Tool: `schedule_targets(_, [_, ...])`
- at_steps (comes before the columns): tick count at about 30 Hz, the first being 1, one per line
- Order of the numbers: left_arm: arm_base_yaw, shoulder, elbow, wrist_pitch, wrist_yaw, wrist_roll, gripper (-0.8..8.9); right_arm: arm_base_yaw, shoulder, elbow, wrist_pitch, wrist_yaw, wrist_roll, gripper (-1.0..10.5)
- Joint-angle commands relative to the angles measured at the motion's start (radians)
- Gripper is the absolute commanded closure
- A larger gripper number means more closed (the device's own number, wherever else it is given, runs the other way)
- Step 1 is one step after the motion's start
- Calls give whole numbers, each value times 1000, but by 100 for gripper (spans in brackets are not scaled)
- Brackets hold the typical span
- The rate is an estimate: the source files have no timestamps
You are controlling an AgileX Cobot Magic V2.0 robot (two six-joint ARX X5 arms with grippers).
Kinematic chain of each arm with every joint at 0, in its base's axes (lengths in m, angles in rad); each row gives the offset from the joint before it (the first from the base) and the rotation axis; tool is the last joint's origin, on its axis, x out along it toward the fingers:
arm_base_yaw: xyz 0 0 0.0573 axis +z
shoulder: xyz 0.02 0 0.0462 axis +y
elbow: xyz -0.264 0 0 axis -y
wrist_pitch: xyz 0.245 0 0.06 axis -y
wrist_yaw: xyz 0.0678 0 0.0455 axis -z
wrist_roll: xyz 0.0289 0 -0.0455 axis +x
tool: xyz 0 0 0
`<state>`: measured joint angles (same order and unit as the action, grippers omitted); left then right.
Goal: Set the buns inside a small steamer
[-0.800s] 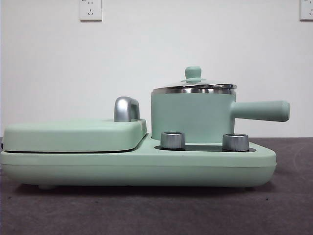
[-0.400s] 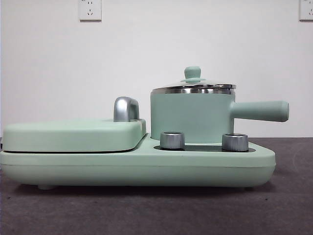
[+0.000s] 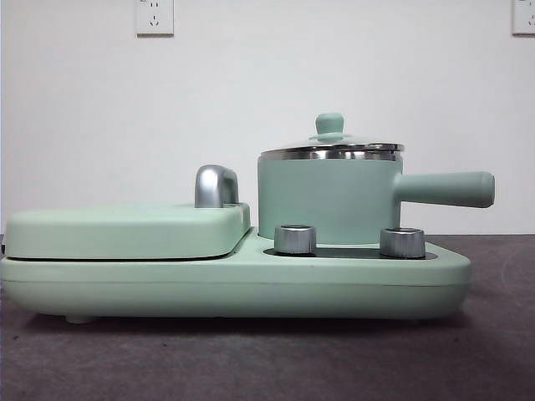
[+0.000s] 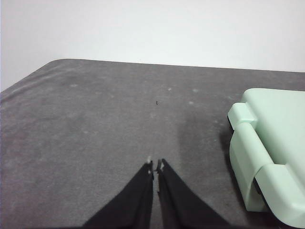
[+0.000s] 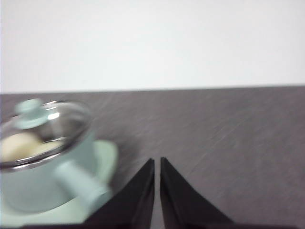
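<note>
The small steamer (image 3: 328, 196), a mint-green pot with a steel rim and a straight side handle, stands on the right half of a mint-green cooker base (image 3: 234, 284). Its glass lid with a green knob (image 3: 330, 124) is on. In the right wrist view the steamer (image 5: 43, 162) is blurred, and pale cream buns (image 5: 21, 144) show through the glass lid. My right gripper (image 5: 157, 161) is shut and empty over bare table beside the steamer's handle. My left gripper (image 4: 156, 165) is shut and empty over the table, apart from the cooker's end (image 4: 267, 152).
A flat mint-green griddle lid (image 3: 125, 230) with a chrome handle (image 3: 216, 185) covers the cooker's left half. Two steel knobs (image 3: 295, 239) sit in front of the steamer. The table is dark grey cloth before a white wall with sockets.
</note>
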<state>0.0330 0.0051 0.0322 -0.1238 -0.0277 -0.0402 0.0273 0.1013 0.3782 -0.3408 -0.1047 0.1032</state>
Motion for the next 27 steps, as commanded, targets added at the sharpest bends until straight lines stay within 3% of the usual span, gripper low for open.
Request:
schedule_targets(1, [2,-2,-19,12,-3,14,793,-38,-23,-138,150,5,-37,929])
schedule_targets(10, [2,-2,-19,12,-3,13,793,-56,-56,-360,266,79,-35,929])
schedule_targets(16, [2,-2,-19,12,-3,13,793,-56,-98,-367,161,82,-36,929])
schedule_targets(27, [2,-2,-19,12,-3,13,793,-35,-98,-367,177,80,-37,929])
